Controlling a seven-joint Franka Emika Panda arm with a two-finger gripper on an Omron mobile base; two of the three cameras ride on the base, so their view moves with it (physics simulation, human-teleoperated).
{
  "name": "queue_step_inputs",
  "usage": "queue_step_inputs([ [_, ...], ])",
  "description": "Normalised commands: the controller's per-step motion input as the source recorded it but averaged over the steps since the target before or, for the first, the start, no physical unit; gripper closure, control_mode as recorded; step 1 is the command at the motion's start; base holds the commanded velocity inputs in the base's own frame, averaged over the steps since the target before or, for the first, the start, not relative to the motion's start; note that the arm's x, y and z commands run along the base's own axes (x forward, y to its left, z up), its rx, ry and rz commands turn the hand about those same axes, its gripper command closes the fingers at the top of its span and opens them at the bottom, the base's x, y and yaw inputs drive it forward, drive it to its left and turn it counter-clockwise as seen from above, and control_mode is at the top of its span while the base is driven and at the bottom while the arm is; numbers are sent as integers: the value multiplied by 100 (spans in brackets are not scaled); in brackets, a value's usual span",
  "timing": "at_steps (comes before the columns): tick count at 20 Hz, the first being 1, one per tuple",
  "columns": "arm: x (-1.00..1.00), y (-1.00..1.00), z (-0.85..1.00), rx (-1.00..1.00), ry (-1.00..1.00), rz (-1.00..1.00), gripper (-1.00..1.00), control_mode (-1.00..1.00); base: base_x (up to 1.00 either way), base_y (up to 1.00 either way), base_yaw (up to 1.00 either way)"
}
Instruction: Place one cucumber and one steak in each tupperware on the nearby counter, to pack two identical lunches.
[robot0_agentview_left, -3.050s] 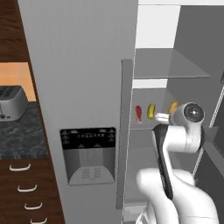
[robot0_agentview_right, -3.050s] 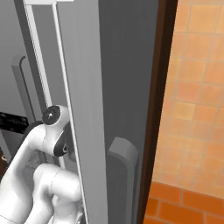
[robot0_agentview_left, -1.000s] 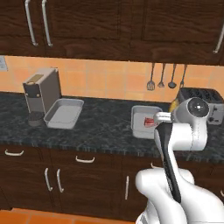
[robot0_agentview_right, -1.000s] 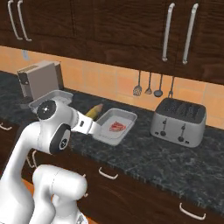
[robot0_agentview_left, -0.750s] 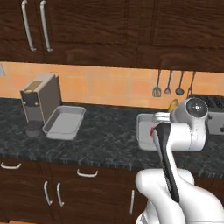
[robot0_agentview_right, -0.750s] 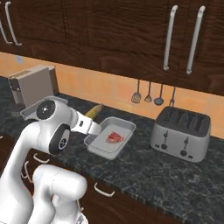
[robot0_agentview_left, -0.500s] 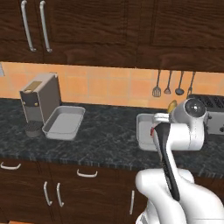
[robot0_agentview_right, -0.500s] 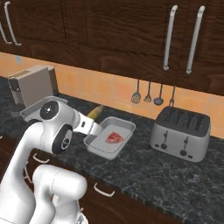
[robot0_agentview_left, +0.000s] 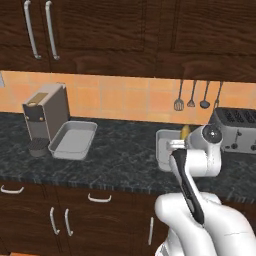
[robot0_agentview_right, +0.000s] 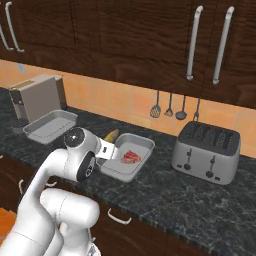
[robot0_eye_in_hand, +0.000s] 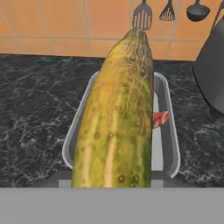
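two tupperware trays (robot0_agentview_right: 49, 126) (robot0_agentview_right: 126, 157), one cucumber (robot0_eye_in_hand: 118, 118), one steak (robot0_agentview_right: 131, 157), one toaster (robot0_agentview_right: 206, 152), one coffee machine (robot0_agentview_left: 45, 116), four hanging utensils (robot0_agentview_right: 156, 110)

steak (robot0_agentview_right: 131, 156) in tupperware (robot0_agentview_right: 141, 144) | toaster (robot0_agentview_right: 206, 152) right (same counter (robot0_agentview_right: 210, 200))

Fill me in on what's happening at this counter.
The arm is packing lunches. Its gripper holds a cucumber at the near end of the right tupperware, which already has a steak in it. The left tupperware, beside the coffee machine, looks bare. The toaster stands to the right.
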Motion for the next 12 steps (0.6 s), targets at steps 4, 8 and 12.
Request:
queue_step_inputs([
  [4,96,0,-34,3,14,1,100,-100,0,0,0],
  [8,34,0,-76,2,33,4,100,-100,0,0,0],
  [12,17,0,-65,0,28,0,-100,-100,0,0,0],
])
